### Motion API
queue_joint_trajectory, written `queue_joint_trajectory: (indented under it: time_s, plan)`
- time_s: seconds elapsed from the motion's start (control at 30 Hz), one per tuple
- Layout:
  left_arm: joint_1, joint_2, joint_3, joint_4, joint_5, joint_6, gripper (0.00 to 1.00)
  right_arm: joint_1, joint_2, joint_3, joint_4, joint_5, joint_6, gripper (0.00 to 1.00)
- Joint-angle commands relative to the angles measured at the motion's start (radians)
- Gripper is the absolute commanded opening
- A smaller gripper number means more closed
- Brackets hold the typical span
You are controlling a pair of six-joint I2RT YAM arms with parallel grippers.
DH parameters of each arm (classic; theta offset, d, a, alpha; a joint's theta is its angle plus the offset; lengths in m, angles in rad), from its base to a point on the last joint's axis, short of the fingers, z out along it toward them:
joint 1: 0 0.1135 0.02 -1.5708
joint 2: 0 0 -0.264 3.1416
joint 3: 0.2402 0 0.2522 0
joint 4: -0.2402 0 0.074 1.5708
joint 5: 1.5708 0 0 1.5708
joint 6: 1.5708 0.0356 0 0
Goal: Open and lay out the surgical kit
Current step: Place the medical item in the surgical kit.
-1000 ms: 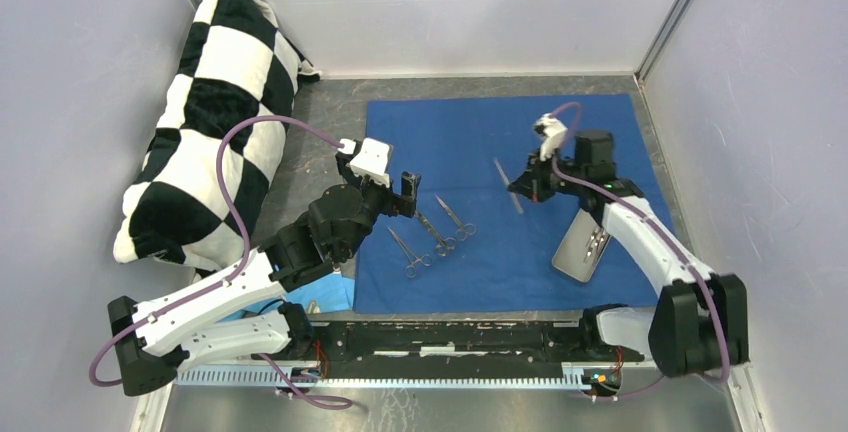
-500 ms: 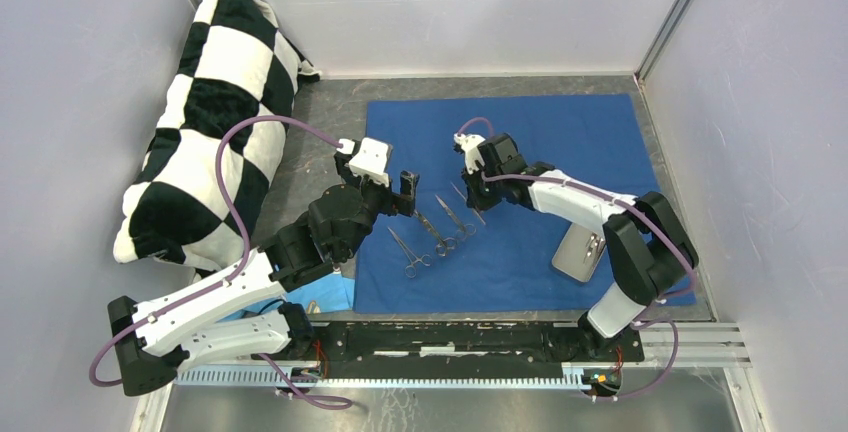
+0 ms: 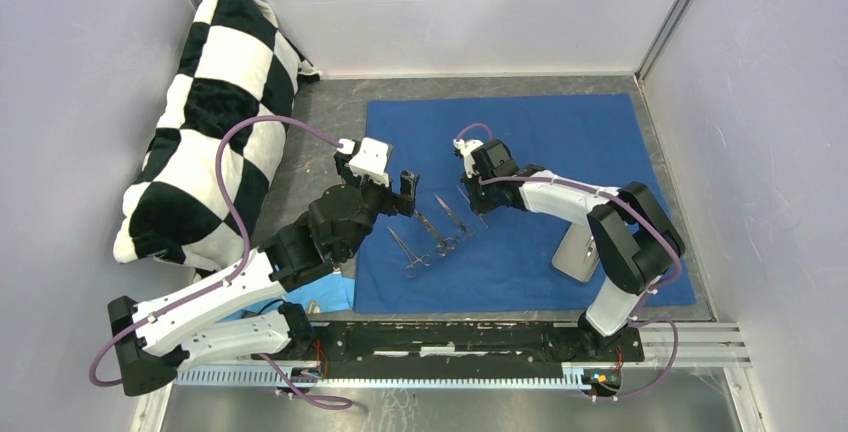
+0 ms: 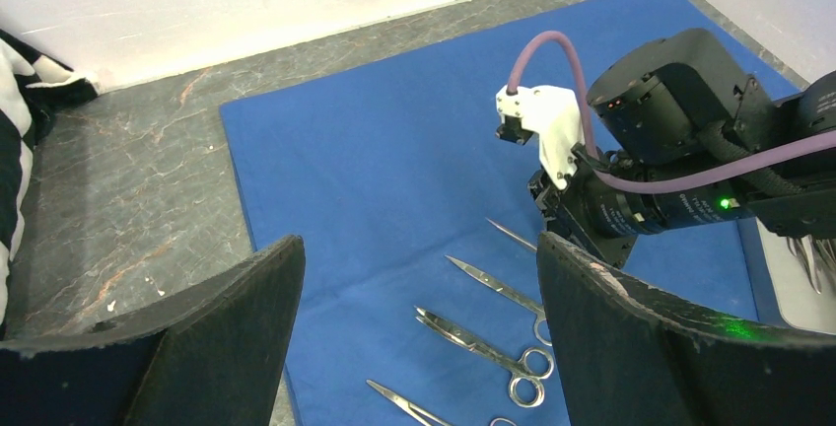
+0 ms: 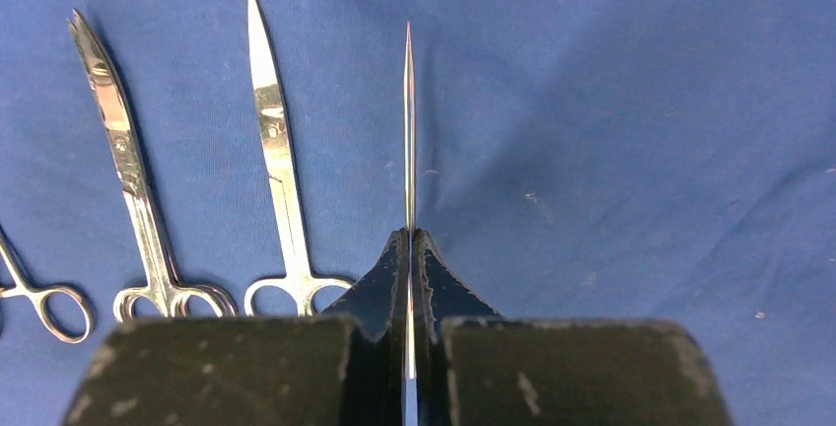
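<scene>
The checkered pillow [image 3: 205, 112] lies left of the dark blue cloth wrap [image 3: 520, 132], which is spread flat. One steel tray [image 3: 572, 264] sits on the wrap's near right part, partly behind the right arm. Three scissor-like instruments [image 3: 437, 233] lie in a row left of the wrap's centre, tips toward its far edge. The left gripper [image 3: 405, 190] hovers over the wrap's left edge, spread wide and holding nothing. The right gripper [image 5: 409, 239] is clamped on one thin pointed instrument [image 5: 408, 130], parallel to the scissors and just right of them.
</scene>
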Motion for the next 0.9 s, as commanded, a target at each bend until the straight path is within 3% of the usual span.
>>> queue_joint_trajectory:
  time_s: [0.0, 0.87]
  plan:
    - [-0.002, -0.004, 0.014, 0.032, -0.018, 0.02, 0.93, 0.013, 0.024, 0.052, 0.026, 0.03, 0.013, 0.0]
    - [-0.001, -0.007, 0.015, 0.032, -0.016, 0.023, 0.93, 0.045, 0.116, 0.129, -0.047, 0.098, -0.073, 0.01]
